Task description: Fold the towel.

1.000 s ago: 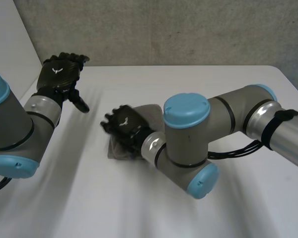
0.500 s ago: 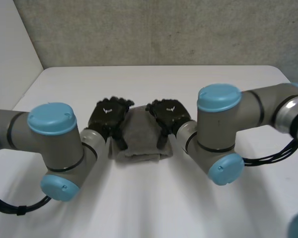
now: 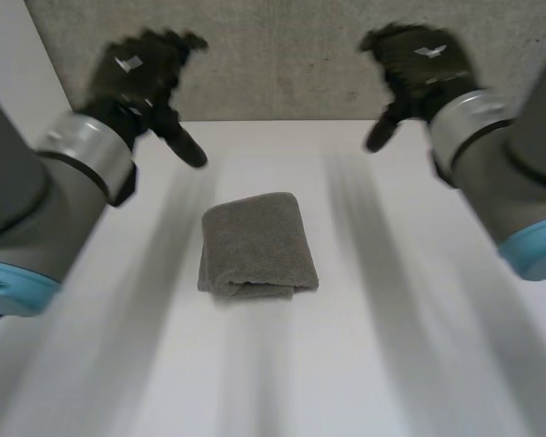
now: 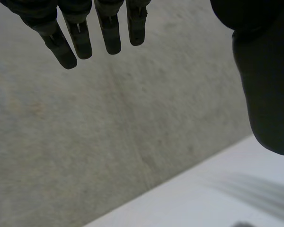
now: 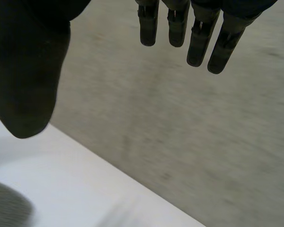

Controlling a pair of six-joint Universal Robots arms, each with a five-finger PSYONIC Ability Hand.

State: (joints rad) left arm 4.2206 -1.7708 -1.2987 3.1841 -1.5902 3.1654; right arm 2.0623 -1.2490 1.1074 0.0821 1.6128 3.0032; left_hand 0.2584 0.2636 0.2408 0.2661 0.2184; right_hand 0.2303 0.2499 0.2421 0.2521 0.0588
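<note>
A grey towel (image 3: 255, 244), folded into a small thick rectangle, lies flat in the middle of the white table (image 3: 391, 364). My left hand (image 3: 138, 73) is raised high at the far left, well clear of the towel, fingers straight and empty. My right hand (image 3: 419, 64) is raised at the far right, likewise open and holding nothing. In the left wrist view the fingers (image 4: 109, 33) and thumb (image 4: 265, 85) hang spread before the wall. The right wrist view shows straight fingers (image 5: 199, 33), the thumb (image 5: 28, 80), and a corner of the towel (image 5: 7, 208).
A grey concrete wall (image 3: 282, 55) stands behind the table's far edge. Both grey forearms reach in from the sides, left (image 3: 36, 209) and right (image 3: 510, 173), above the table.
Both hands, which rested on the towel's left and right sides half a second ago, have lifted off and swung up and apart. The folded towel stays where it lay.
</note>
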